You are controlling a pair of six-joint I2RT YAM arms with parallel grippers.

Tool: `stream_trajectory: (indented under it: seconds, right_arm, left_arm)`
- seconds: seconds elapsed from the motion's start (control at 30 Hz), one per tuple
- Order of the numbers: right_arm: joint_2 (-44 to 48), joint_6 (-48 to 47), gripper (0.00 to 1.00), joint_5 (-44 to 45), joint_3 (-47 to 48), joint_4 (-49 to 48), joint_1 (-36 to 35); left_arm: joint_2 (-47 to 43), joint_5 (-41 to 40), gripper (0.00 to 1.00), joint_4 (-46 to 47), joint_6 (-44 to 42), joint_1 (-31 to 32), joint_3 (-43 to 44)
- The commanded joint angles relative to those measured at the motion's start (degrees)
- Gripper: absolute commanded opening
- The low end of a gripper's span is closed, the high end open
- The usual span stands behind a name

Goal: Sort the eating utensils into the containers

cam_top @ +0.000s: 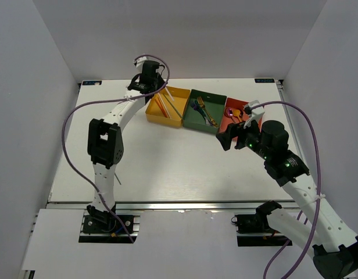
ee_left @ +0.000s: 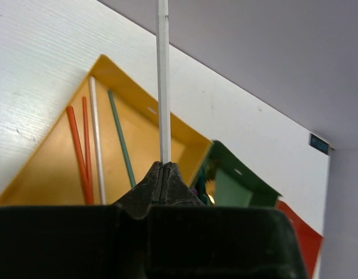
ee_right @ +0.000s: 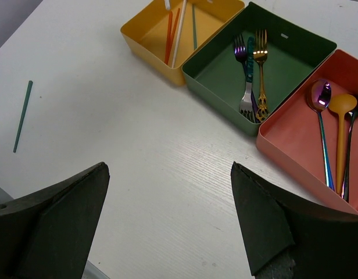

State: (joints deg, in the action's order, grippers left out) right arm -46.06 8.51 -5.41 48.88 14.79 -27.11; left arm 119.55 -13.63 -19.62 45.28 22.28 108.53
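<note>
Desk point(ee_right: 138, 174): white, matt, fine grain lines. Yellow tray point(ee_right: 145, 32), green tray point(ee_right: 219, 72), red tray point(ee_right: 286, 125): smooth, satin, prob. plastic. Gold fork point(ee_right: 261, 75), pink spoon point(ee_right: 320, 96): polished metal, v. glossy. Orange spoon point(ee_right: 342, 104): matt. Right pincer point(ee_right: 168, 174): black, matt, slightly rough.

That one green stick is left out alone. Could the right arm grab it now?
Probably yes: the right gripper is open and empty, and only bare table lies between it and the green chopstick.
</note>
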Motion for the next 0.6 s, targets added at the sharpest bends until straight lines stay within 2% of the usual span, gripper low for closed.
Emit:
stream_trajectory:
  seconds: [0.0,0.13,0.17,0.27,0.3,0.4,0.53,0.57]
  right_arm:
    - [0.54,-0.87,0.89,1.01,1.04,-1.87,0.04]
    - [0.54,-1.74,0.89,1.72,1.21,-1.69,0.04]
    - [0.45,-1.83,0.89,1.72,1.39,-1.69,-0.04]
    - [0.27,-1.75,0.89,1.19,1.57,-1.69,0.04]
    - [0.27,-1.75,0.89,1.02,1.57,-1.86,0.04]
    - [-0.08,-1.66,0.89,0.58,1.74,-2.13,-0.04]
    - [-0.08,-1.48,0.89,0.05,1.83,-2.13,0.04]
    - [0.01,-1.48,0.89,0.14,1.83,-2.13,0.04]
  left_arm:
    - [3.58,2.55,0.0,-2.0,-2.56,-0.13,5.89]
    - [7.71,4.92,0.01,-2.44,-2.21,-0.31,8.71]
    - [7.72,5.01,0.06,-2.18,-1.95,-0.22,8.02]
    - [6.67,4.58,0.28,-1.83,-1.33,-0.31,4.78]
    - [6.32,4.92,0.47,-1.48,-1.42,-0.31,4.06]
    - [4.48,3.36,0.74,-3.14,-1.51,-0.22,2.57]
    - [-2.72,-2.35,0.93,-5.07,-3.08,-0.31,0.72]
    - [-4.48,-4.54,0.95,-6.21,-3.79,-0.31,0.63]
